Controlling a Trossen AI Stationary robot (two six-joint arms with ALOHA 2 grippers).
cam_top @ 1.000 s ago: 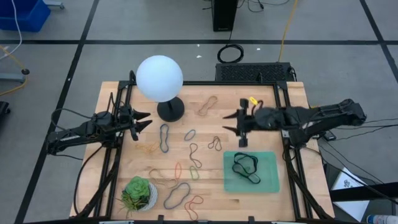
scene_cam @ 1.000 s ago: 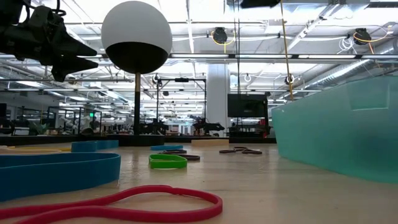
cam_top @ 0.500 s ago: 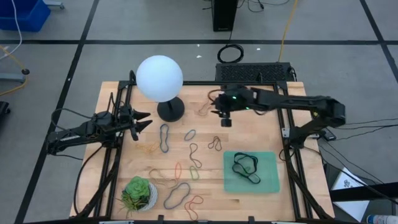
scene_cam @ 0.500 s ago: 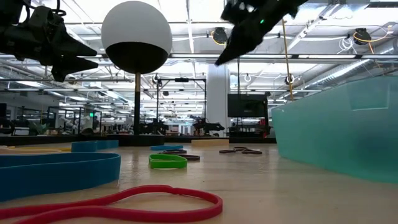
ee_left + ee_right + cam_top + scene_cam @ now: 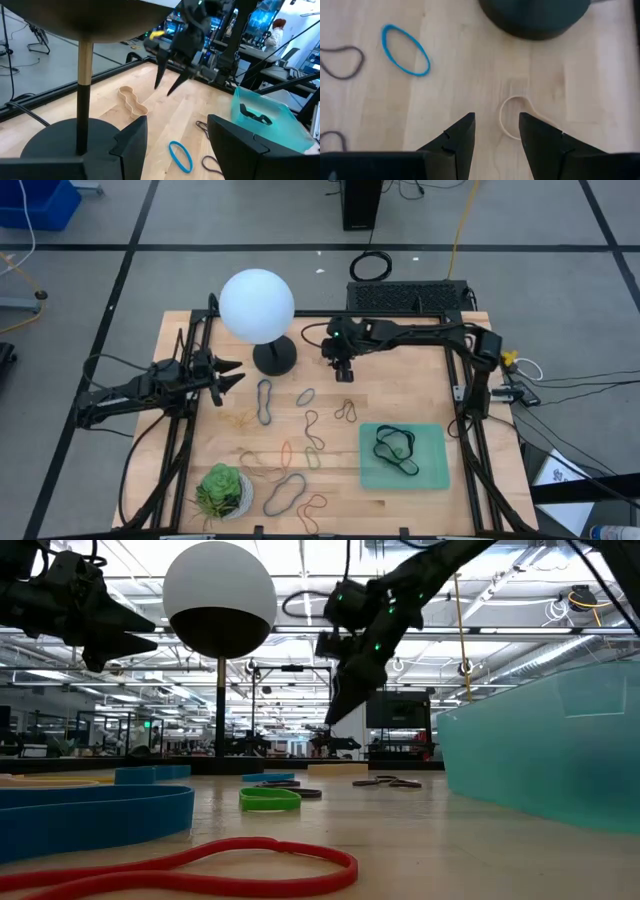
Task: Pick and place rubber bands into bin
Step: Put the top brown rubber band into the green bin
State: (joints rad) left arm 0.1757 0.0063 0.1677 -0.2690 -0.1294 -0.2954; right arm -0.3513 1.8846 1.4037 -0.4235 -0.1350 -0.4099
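Note:
Several rubber bands lie flat on the wooden table: a tan one (image 5: 512, 118) by the lamp base, a blue one (image 5: 405, 43), a black one (image 5: 265, 401) and others toward the near edge. The mint-green bin (image 5: 403, 457) stands near right with black bands (image 5: 396, 448) in it. My right gripper (image 5: 343, 366) is open, points down and hovers well above the tan band, which lies close to one fingertip in the right wrist view (image 5: 497, 122). My left gripper (image 5: 235, 373) waits open and empty at the table's left.
A lamp with a white globe (image 5: 256, 305) and a black round base (image 5: 274, 358) stands just left of my right gripper. A white pot with a green succulent (image 5: 222, 490) stands at the near left. Bare wood lies between the bands and the bin.
My right gripper has swung from the table's right side toward the lamp at the far middle and has come down over the tan band, its fingers tipping to point down. It has stayed open. The bands and the bin have not moved.

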